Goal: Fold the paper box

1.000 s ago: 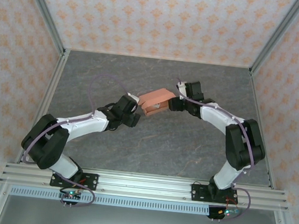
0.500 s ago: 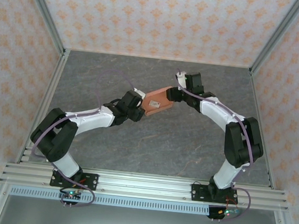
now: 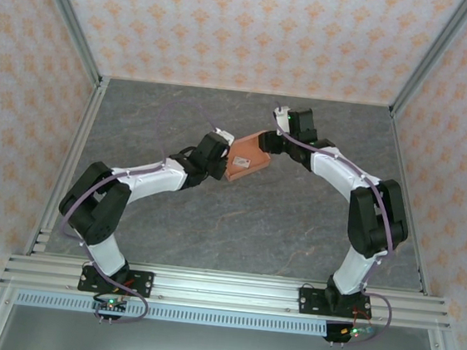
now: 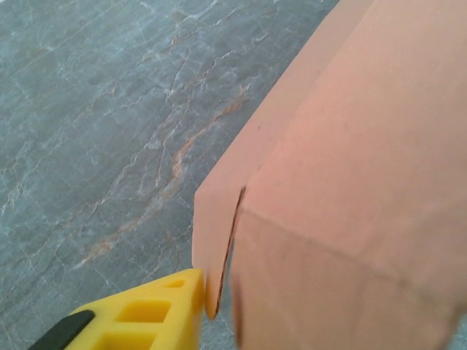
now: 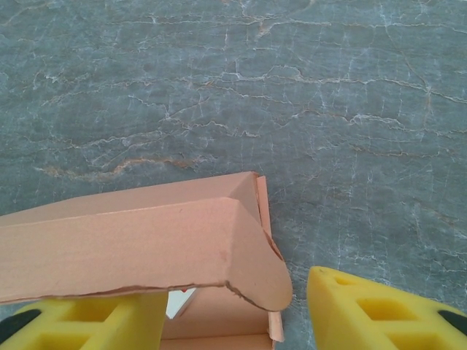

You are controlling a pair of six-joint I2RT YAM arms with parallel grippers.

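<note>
The salmon-orange paper box (image 3: 248, 156) is half folded and sits mid-table between both arms. My left gripper (image 3: 222, 152) meets its left end. In the left wrist view the paper box (image 4: 350, 168) covers the right side. A rounded side tab rests against my one visible yellow finger (image 4: 146, 317), the jaws stand narrow, and the other finger is hidden behind the cardboard. My right gripper (image 3: 272, 142) is at the box's far right corner. It is open (image 5: 237, 292): a curved flap of the paper box (image 5: 146, 240) lies over its left finger (image 5: 80, 321), and the right finger (image 5: 387, 310) stands clear.
Grey marbled tabletop (image 3: 236, 225) surrounds the box on all sides. Patterned walls with metal posts (image 3: 70, 20) close in the left, back and right. A small white tag (image 5: 179, 300) shows inside the box under the flap.
My left arm reached further right to the box and its jaws narrowed sharply. The right gripper shifted back and left, and the box turned more end-on between the two grippers.
</note>
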